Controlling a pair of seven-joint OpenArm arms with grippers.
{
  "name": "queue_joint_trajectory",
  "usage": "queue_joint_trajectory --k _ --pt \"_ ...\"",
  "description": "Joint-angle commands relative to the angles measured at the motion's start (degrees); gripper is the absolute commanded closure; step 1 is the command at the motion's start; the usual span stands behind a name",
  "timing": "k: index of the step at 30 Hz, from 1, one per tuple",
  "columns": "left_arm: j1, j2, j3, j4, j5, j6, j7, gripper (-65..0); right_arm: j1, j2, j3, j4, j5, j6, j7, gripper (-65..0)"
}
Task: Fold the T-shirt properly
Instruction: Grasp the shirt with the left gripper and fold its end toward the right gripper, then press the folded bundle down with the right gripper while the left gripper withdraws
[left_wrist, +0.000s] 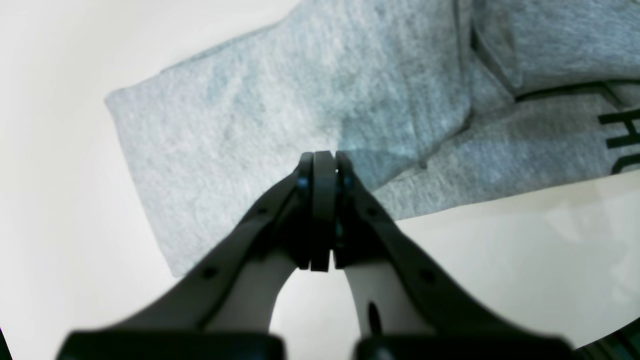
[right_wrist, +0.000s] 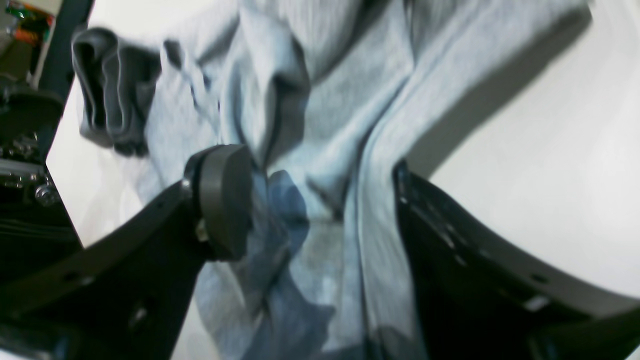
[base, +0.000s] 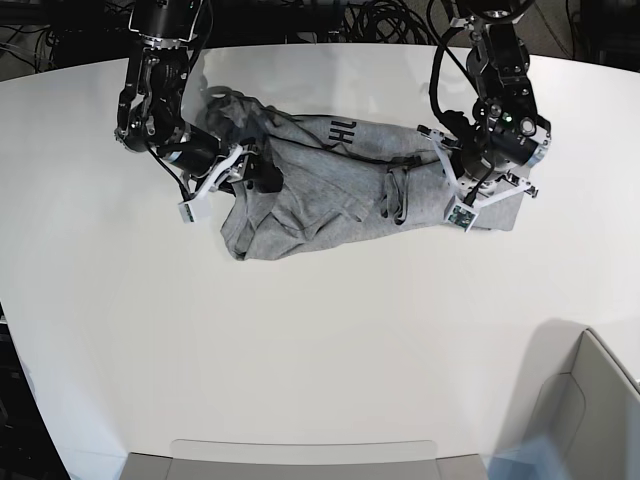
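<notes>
Closed jaws of the left gripper (left_wrist: 324, 165) hover over one grey T-shirt (base: 330, 190) on the white table (base: 320, 340), gripping nothing. Two grippers work it; the right gripper (right_wrist: 320, 200) gapes wide around bunched cloth. Only the base view shows the shirt's long axis running between both arms.

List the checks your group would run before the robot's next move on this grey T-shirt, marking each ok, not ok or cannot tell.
1. T-shirt fully on the table: ok.
2. T-shirt lying flat: not ok, bunched and creased at one end.
3. Right gripper open with cloth between its jaws: ok.
4. Left gripper shut: ok.
5. Left gripper holding cloth: cannot tell.
6. Lettering hidden inside the fold: not ok, partly showing.
</notes>
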Motion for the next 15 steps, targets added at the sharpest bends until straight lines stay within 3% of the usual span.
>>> queue_joint_trajectory --k 1,3,5,9,11,13,15 --pt "-0.7 -0.2 0.0 0.8 -0.2 -0.1 -0.8 0.0 0.9 -0.2 0.0 -0.3 -3.0 0.0 -1.0 -34.7" --pt "-0.6 -0.2 0.0 0.8 -0.2 -0.1 -0.8 0.0 1.8 -0.3 -0.7 -0.5 -6.0 0.0 -1.1 -33.6" --pt "-0.2 -0.2 -0.1 0.8 -0.2 -0.1 -0.8 0.0 2.2 -0.2 -2.6 -0.5 -7.9 0.0 -1.1 -27.8" --pt "0.5 -0.2 -0.1 1.0 -0.2 -0.1 -0.8 0.0 3.6 0.1 -3.7 -0.5 -10.1 -0.6 -1.4 -6.9" --pt "0.5 -0.2 -0.1 1.1 -0.2 -0.1 -0.8 0.0 4.6 0.2 -3.5 -0.5 -11.9 -4.5 -2.7 0.0" --pt "0.5 -0.2 -0.2 1.1 -0.2 -0.1 -0.8 0.0 5.5 1.2 -2.9 -0.5 -13.5 -9.8 -2.6 0.0" --pt "0.5 -0.2 -0.2 1.1 -0.2 -0.1 -0.8 0.0 6.2 3.1 -2.2 -0.5 -13.8 -11.8 -2.6 0.0"
